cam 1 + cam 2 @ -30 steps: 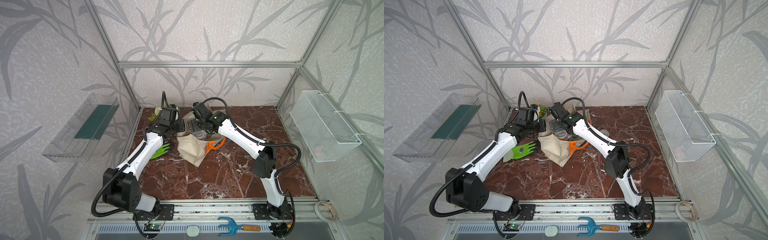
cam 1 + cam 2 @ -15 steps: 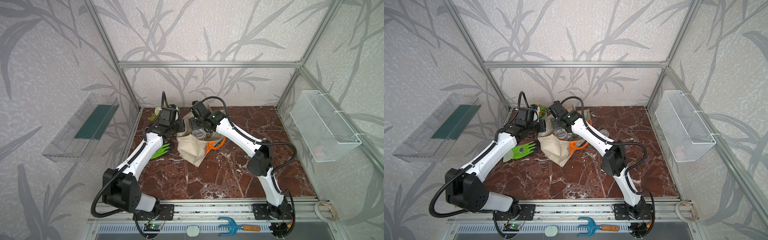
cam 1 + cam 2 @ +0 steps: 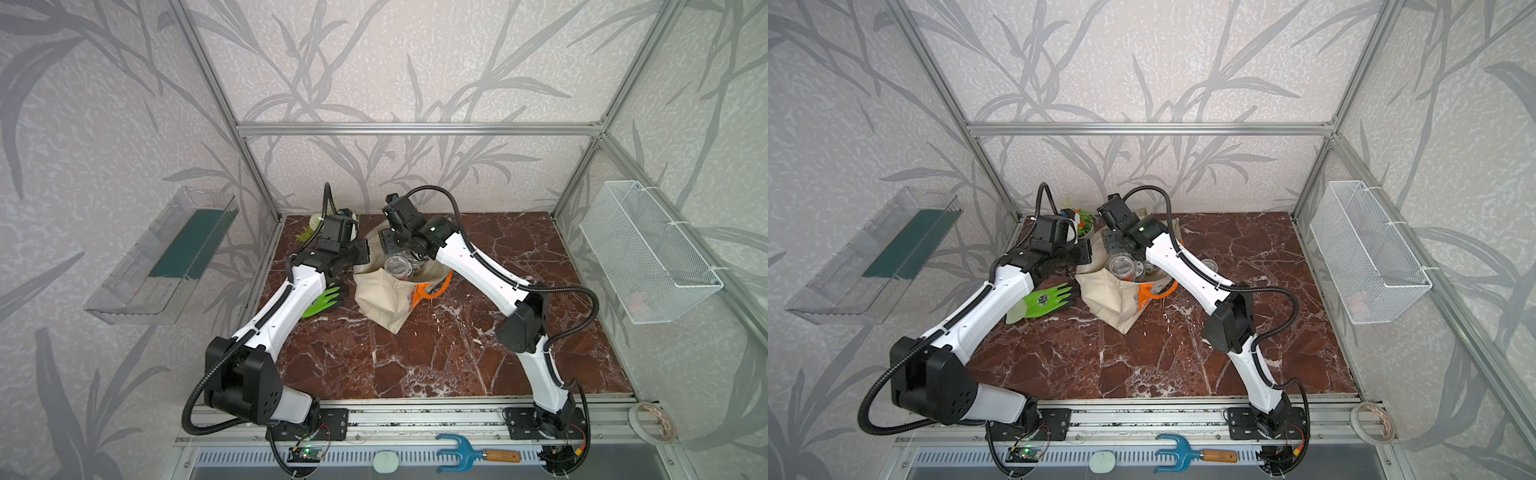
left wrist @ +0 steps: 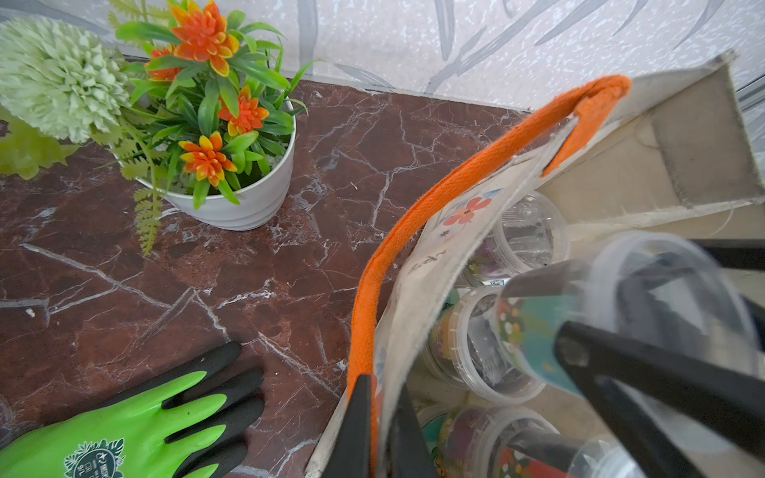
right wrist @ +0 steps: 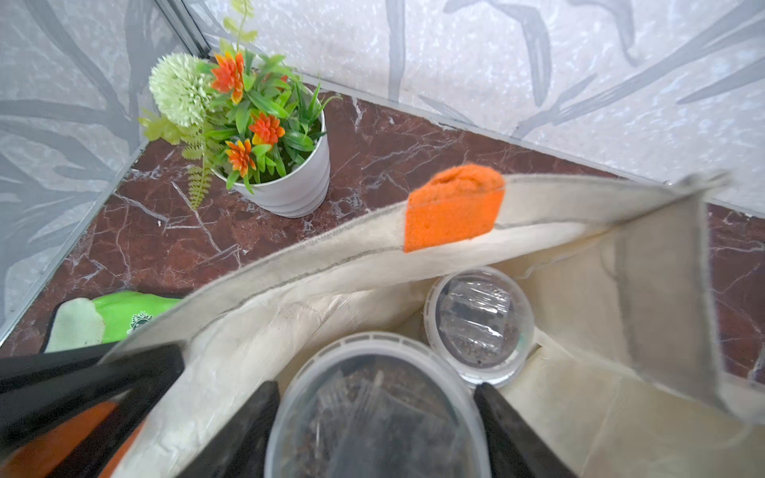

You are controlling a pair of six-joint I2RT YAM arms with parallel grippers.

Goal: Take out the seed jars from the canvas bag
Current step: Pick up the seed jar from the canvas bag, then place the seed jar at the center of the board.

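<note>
The beige canvas bag point(image 3: 380, 297) point(image 3: 1106, 297) stands open at the back middle of the marble floor. My left gripper point(image 4: 383, 385) point(image 3: 360, 252) is shut on its rim and orange handle point(image 4: 451, 190), holding the mouth open. My right gripper point(image 5: 374, 389) point(image 3: 392, 251) is shut on a clear-lidded seed jar point(image 5: 372, 414) point(image 3: 398, 265) point(image 4: 662, 298) at the bag's mouth. Several more seed jars lie inside, among them a clear one point(image 5: 480, 327) and a patterned one point(image 4: 480, 343). Another clear jar point(image 3: 1208, 264) sits on the floor right of the bag.
A white flower pot point(image 4: 244, 198) point(image 5: 289, 186) stands in the back left corner. A green glove point(image 3: 326, 299) point(image 4: 124, 430) lies under my left arm. A wire basket point(image 3: 648, 257) hangs on the right wall, a clear shelf point(image 3: 166, 257) on the left. A blue hand rake point(image 3: 465, 453) lies on the front rail.
My right gripper has closed on the clear jar in the bag's mouth. My left gripper has kept its hold on the bag's rim.
</note>
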